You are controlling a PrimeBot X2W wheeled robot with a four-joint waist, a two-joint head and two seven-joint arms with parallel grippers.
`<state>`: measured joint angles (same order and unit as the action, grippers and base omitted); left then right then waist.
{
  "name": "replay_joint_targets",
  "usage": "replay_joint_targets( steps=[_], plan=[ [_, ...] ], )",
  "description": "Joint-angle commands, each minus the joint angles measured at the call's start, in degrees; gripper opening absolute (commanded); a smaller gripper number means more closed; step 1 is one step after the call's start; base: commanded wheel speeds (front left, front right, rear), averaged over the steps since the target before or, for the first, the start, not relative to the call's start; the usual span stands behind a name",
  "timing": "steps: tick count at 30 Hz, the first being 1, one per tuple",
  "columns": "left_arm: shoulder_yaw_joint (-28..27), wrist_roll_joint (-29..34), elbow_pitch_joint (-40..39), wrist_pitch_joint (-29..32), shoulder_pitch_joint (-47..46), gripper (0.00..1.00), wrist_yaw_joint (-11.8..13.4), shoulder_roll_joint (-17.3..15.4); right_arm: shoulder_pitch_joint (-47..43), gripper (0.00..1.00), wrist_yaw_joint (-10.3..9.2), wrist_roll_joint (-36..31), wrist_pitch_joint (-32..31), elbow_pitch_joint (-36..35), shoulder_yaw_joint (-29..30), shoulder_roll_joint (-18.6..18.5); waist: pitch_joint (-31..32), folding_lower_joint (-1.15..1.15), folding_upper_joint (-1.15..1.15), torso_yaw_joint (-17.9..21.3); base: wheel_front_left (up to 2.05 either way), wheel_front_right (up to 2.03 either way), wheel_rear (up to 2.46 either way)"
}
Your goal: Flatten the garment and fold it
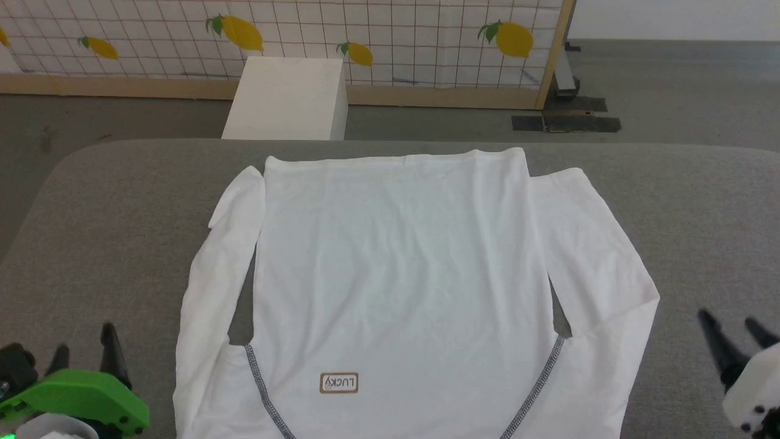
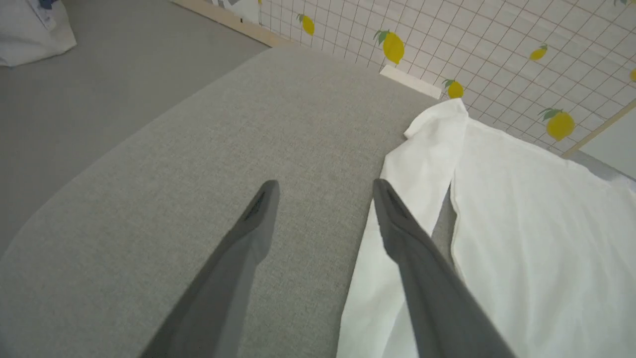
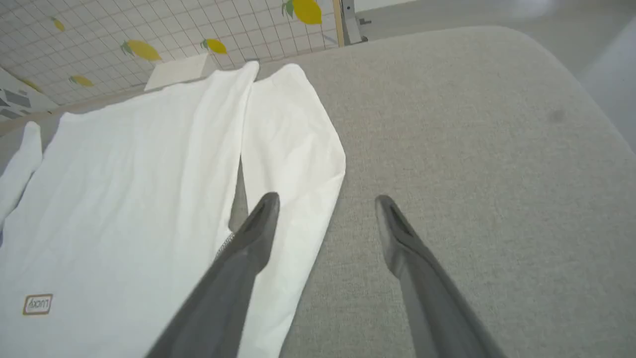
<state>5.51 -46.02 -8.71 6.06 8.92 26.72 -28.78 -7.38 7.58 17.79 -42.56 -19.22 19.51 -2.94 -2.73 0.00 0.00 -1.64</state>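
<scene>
The white garment (image 1: 396,274) lies spread flat on the grey padded table (image 1: 109,213), collar end toward me. Its sleeves run alongside the body. Grey speckled seams and a small brown label (image 1: 339,383) show near my edge. My left gripper (image 1: 85,341) hovers open at the lower left, just left of the left sleeve (image 2: 417,164). In the left wrist view the left gripper (image 2: 325,183) holds nothing. My right gripper (image 1: 728,320) stands open at the lower right, beside the right sleeve (image 3: 293,139). Nothing lies between the right gripper's (image 3: 326,197) fingers.
A rigid white box (image 1: 286,97) stands on the floor behind the table's far edge. A lemon-print grid panel (image 1: 396,36) with a wooden frame closes off the back. Bare grey tabletop lies on both sides of the garment. A white bag (image 2: 30,30) sits on the floor.
</scene>
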Motion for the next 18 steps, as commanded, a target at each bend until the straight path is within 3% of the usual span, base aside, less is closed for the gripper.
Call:
replay_joint_targets(
  steps=[1,5,7,12,18],
  plan=[
    [-0.1,2.5,-0.2,-2.9,-1.8,1.0,-0.6,-0.5,3.1,1.0,-0.09,-0.4,1.8,-0.4,0.7,0.0,-1.1,0.0,0.0,0.5,0.0,0.0,0.0],
    [0.2,7.8,0.1,-15.5,-5.8,1.0,-4.4,0.5,12.2,1.0,-0.09,-1.7,5.5,3.0,1.6,-0.1,-4.2,0.0,0.0,1.4,0.0,0.0,0.0],
    [0.8,10.2,0.7,-18.7,-7.5,1.0,-5.8,0.8,17.2,1.0,-0.09,-2.2,6.0,6.3,1.4,-1.0,-6.0,0.0,0.0,1.8,0.0,0.0,0.0],
    [2.0,16.6,0.4,-20.9,-12.1,1.0,-8.9,1.6,28.8,1.0,-0.09,-5.2,5.4,16.3,-0.8,-4.6,-11.5,0.0,0.0,1.9,0.0,0.0,0.0],
    [0.6,21.3,-0.2,-21.0,-15.6,1.0,-11.6,6.2,44.1,1.0,-0.09,-12.7,1.3,30.7,-7.4,-9.1,-18.7,0.0,0.0,-0.2,0.0,0.0,0.0]
  ],
)
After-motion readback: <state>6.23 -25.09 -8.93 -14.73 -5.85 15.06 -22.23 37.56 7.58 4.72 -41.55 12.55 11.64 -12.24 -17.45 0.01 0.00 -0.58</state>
